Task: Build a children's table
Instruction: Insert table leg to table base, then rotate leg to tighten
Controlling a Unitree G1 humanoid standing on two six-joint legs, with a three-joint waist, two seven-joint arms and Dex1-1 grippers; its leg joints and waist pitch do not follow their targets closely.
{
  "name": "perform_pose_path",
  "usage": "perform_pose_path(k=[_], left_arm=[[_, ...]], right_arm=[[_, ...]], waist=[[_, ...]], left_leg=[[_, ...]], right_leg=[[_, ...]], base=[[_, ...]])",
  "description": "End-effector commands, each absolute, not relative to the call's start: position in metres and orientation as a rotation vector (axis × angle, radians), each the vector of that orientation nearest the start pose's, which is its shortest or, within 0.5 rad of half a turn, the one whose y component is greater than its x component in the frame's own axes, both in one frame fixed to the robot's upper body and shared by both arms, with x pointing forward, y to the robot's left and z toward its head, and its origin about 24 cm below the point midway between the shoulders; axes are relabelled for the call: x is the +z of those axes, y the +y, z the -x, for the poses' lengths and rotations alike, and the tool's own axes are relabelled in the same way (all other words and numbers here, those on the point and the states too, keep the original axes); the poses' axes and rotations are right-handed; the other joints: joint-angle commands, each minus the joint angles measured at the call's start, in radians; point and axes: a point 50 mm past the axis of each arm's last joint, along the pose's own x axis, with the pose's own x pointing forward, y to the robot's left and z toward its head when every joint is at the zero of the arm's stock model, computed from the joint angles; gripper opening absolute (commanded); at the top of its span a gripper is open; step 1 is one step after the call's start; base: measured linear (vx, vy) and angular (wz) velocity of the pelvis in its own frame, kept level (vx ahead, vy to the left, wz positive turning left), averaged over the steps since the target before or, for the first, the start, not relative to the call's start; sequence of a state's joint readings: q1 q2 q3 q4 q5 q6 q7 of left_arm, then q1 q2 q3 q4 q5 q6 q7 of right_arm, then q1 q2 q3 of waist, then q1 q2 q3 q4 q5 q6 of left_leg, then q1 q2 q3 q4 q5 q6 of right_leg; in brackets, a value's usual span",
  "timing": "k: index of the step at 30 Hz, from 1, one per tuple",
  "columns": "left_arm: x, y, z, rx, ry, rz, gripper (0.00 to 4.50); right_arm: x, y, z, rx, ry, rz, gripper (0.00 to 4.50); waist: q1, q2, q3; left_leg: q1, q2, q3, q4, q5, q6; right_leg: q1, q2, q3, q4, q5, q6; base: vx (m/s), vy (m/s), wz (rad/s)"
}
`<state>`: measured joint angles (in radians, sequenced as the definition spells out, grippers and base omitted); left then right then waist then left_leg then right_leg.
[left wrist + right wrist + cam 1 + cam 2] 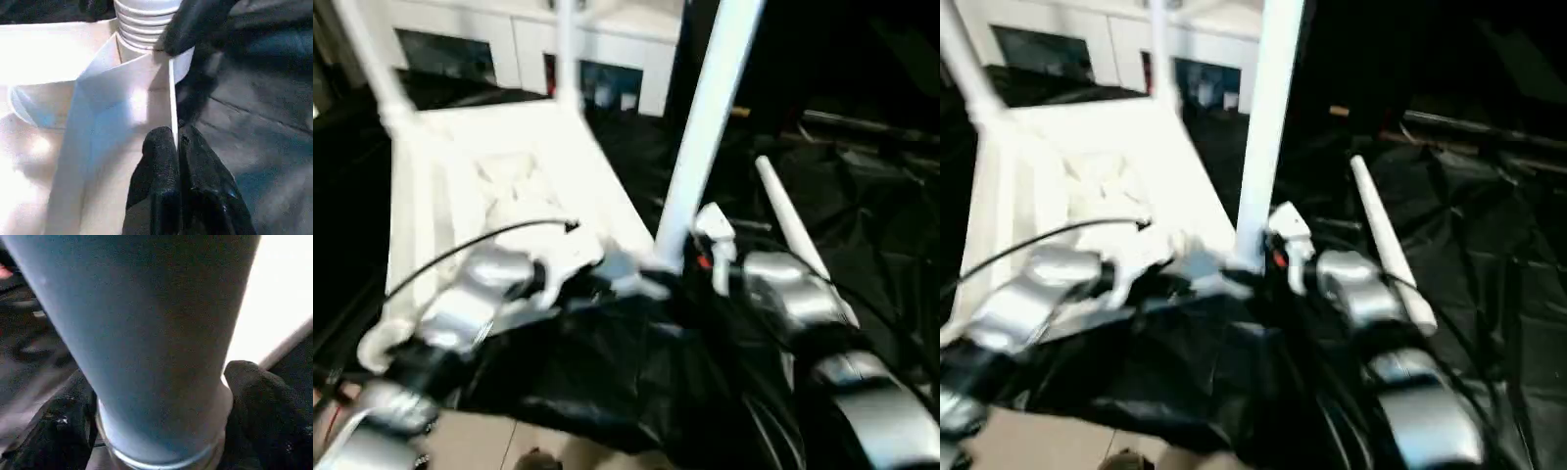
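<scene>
Three legs stand in the upturned top; a fourth lies right. Left gripper pinches the top's rim — right fingers straddle the near leg, apart.

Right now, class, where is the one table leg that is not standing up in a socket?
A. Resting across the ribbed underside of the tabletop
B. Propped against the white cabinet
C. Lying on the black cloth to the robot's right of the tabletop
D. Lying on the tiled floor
C: the loose leg lies flat on the black cloth, to the right of the upturned tabletop.
</scene>
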<state>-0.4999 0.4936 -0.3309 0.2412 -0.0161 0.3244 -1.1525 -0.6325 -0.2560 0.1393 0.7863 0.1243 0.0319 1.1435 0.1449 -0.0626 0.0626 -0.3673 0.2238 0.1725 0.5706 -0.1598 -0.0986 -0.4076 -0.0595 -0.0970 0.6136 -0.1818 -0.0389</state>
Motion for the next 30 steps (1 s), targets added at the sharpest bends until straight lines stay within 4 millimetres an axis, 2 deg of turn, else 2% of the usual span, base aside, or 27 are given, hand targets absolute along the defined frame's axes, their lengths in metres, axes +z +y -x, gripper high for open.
perform_pose_path(k=[1, 2, 4, 6, 7, 8, 13, 16, 19, 21, 24, 25, 26, 28, 30], left_arm=[[0.086, 0.121, -0.294, -1.418, 0.367, -0.488, 0.0], [0.085, 0.122, -0.293, -1.419, 0.372, -0.49, 0.0], [0.084, 0.124, -0.293, -1.423, 0.378, -0.493, 0.0], [0.084, 0.125, -0.293, -1.424, 0.38, -0.494, 0.0], [0.084, 0.125, -0.293, -1.424, 0.38, -0.495, 0.0], [0.084, 0.126, -0.293, -1.427, 0.382, -0.496, 0.0], [0.083, 0.13, -0.294, -1.42, 0.389, -0.504, 0.0], [0.082, 0.131, -0.296, -1.392, 0.391, -0.494, 0.0], [0.081, 0.127, -0.306, -1.297, 0.388, -0.449, 0.0], [0.082, 0.124, -0.313, -1.226, 0.378, -0.432, 0.0], [0.083, 0.114, -0.331, -1.06, 0.355, -0.38, 0.0], [0.083, 0.112, -0.334, -1.032, 0.354, -0.376, 0.0], [0.083, 0.112, -0.334, -1.032, 0.354, -0.376, 0.0], [0.081, 0.102, -0.339, -0.971, 0.358, -0.366, 0.0], [0.08, 0.095, -0.34, -0.95, 0.359, -0.364, 0.0]], right_arm=[[0.051, -0.125, -0.326, 1.262, 0.308, 0.1, 4.05], [0.051, -0.125, -0.325, 1.272, 0.308, 0.104, 4.05], [0.051, -0.125, -0.324, 1.283, 0.309, 0.104, 3.71], [0.051, -0.125, -0.323, 1.287, 0.31, 0.102, 3.66], [0.051, -0.125, -0.323, 1.288, 0.31, 0.101, 3.36], [0.051, -0.124, -0.323, 1.291, 0.312, 0.101, 3.28], [0.049, -0.123, -0.32, 1.296, 0.324, 0.091, 2.96], [0.045, -0.122, -0.319, 1.276, 0.334, 0.077, 2.85], [0.036, -0.117, -0.324, 1.156, 0.341, 0.043, 2.81], [0.031, -0.112, -0.33, 1.028, 0.346, 0.016, 2.79], [0.022, -0.095, -0.338, 0.828, 0.372, -0.119, 2.79], [0.022, -0.091, -0.339, 0.803, 0.372, -0.135, 2.78], [0.022, -0.091, -0.339, 0.803, 0.372, -0.135, 2.78], [0.017, -0.078, -0.341, 0.704, 0.393, -0.14, 2.77], [0.014, -0.07, -0.342, 0.649, 0.405, -0.126, 2.77]], waist=[[-0.005, 0.018, -0.072], [-0.004, 0.017, -0.072], [-0.004, 0.016, -0.072], [-0.005, 0.015, -0.073], [-0.005, 0.015, -0.073], [-0.005, 0.016, -0.073], [-0.004, 0.014, -0.077], [-0.004, 0.014, -0.075], [-0.008, 0.011, -0.073], [-0.011, 0.013, -0.071], [-0.021, 0.013, -0.072], [-0.024, 0.011, -0.071], [-0.028, 0.01, -0.07], [-0.031, 0.013, -0.071], [-0.033, 0.013, -0.072]], left_leg=[[0.02, 0.022, 0.004, -0.056, -0.191, 0.025], [0.019, 0.022, 0.004, -0.057, -0.194, 0.022], [0.017, 0.021, 0.002, -0.057, -0.198, 0.015], [0.017, 0.02, 0.001, -0.057, -0.198, 0.011], [0.016, 0.019, 0.001, -0.057, -0.193, 0.011], [0.016, 0.019, 0.001, -0.056, -0.192, 0.011], [0.014, 0.018, 0.001, -0.053, -0.156, 0.019], [0.015, 0.018, 0.001, -0.054, -0.172, 0.015], [0.014, 0.017, 0.001, -0.056, -0.185, 0.005], [0.018, 0.017, 0.0, -0.057, -0.209, -0.007], [0.016, 0.015, -0.004, -0.06, -0.222, -0.03], [0.021, 0.014, -0.004, -0.059, -0.231, -0.034], [0.017, 0.012, -0.004, -0.058, -0.234, -0.032], [0.015, 0.014, -0.003, -0.058, -0.22, -0.023], [0.018, 0.014, -0.004, -0.058, -0.222, -0.028]], right_leg=[[0.057, -0.08, 0.061, -0.064, -0.144, -0.187], [0.058, -0.081, 0.06, -0.065, -0.153, -0.185], [0.059, -0.083, 0.061, -0.066, -0.176, -0.178], [0.059, -0.084, 0.061, -0.067, -0.191, -0.171], [0.059, -0.083, 0.061, -0.066, -0.187, -0.17], [0.059, -0.083, 0.061, -0.066, -0.186, -0.171], [0.061, -0.081, 0.06, -0.058, -0.126, -0.179], [0.061, -0.083, 0.06, -0.061, -0.155, -0.176], [0.061, -0.085, 0.06, -0.065, -0.19, -0.168], [0.056, -0.087, 0.061, -0.074, -0.243, -0.158], [0.058, -0.086, 0.059, -0.075, -0.289, -0.142], [0.056, -0.089, 0.06, -0.079, -0.303, -0.141], [0.058, -0.088, 0.059, -0.08, -0.315, -0.138], [0.056, -0.09, 0.06, -0.081, -0.313, -0.129], [0.056, -0.088, 0.059, -0.079, -0.304, -0.131]], base=[[0.0, 0.0, 0.0], [0.0, 0.0, 0.0], [0.0, 0.0, 0.0], [0.0, 0.0, 0.0], [0.0, 0.0, 0.0], [0.0, 0.0, 0.0], [0.0, 0.0, 0.0], [0.0, 0.0, 0.0], [0.0, 0.0, 0.0], [0.0, 0.0, 0.0], [0.0, 0.0, 0.0], [0.0, 0.0, 0.0], [0.0, 0.0, 0.0], [0.0, 0.0, 0.0], [0.0, 0.0, 0.0]])
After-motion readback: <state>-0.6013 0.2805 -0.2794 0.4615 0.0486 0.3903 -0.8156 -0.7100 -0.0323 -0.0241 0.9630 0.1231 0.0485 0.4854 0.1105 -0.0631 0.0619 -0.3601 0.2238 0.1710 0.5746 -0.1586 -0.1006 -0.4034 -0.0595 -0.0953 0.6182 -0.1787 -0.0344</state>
